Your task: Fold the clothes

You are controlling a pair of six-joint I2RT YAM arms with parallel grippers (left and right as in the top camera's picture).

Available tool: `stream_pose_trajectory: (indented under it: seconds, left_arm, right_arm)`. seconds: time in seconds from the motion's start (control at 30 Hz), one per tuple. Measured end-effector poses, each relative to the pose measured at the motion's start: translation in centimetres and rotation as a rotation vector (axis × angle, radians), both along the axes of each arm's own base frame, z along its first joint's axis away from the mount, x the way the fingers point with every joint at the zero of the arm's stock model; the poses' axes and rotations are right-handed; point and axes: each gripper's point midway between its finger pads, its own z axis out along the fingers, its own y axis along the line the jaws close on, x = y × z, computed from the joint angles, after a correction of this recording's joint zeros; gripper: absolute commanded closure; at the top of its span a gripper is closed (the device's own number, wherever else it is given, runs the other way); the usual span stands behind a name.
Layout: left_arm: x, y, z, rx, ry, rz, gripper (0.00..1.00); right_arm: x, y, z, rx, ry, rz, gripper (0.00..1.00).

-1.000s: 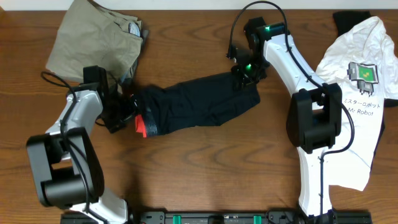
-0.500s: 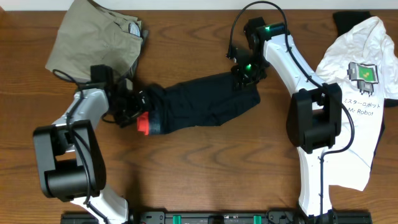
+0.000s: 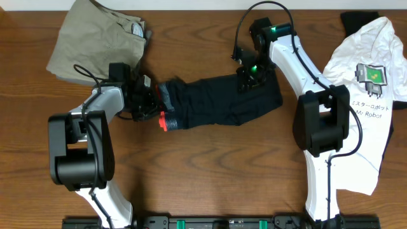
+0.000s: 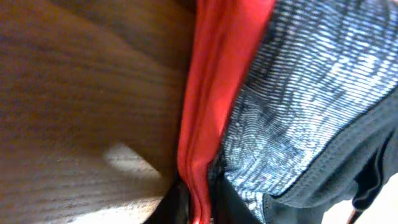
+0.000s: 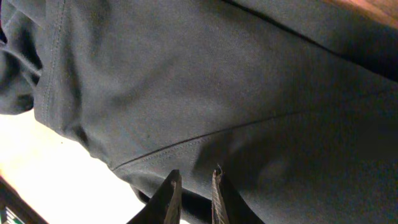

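The trousers [image 3: 219,100] lie bunched on the table [image 3: 210,172], between my two arms. My right gripper [image 5: 195,174] has its fingers nearly together, holding nothing, just above the black cloth. My left gripper [image 3: 150,102] sits at the waistband [image 4: 292,93]. Red and grey fabric fills the right of that camera, and the fingers are closing on it.

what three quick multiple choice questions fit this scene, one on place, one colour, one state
1. Seen from overhead, the khaki trousers lie: A top left; B far right; C bottom centre.
2. On the black trousers the waistband edge is: A blue; B yellow; C red.
3. The white T-shirt lies: A rolled up; B spread, print up; C folded square.

A, they sit at the upper left; C, the left wrist view shows red beside grey; B, its robot print faces up.
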Motion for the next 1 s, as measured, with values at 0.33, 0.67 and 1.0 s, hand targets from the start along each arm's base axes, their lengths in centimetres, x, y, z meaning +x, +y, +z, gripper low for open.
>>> stream_pose_trajectory:
  seconds: [0.33, 0.67, 1.0]
  left_arm:
    - [0.3, -0.2, 0.3, -0.049, -0.022, 0.003, 0.94]
    - [-2.2, 4.4, 3.1, 0.0, 0.016, 0.103, 0.94]
    - [-4.4, 7.4, 7.8, 0.098, -0.047, 0.125, 0.94]
  right_arm:
    - [-0.2, -0.1, 0.0, -0.003, 0.01, 0.0, 0.84]
    - [-0.3, -0.1, 0.0, -0.004, 0.015, 0.0, 0.84]
    - [-0.1, 0.0, 0.0, -0.001, 0.002, -0.001, 0.99]
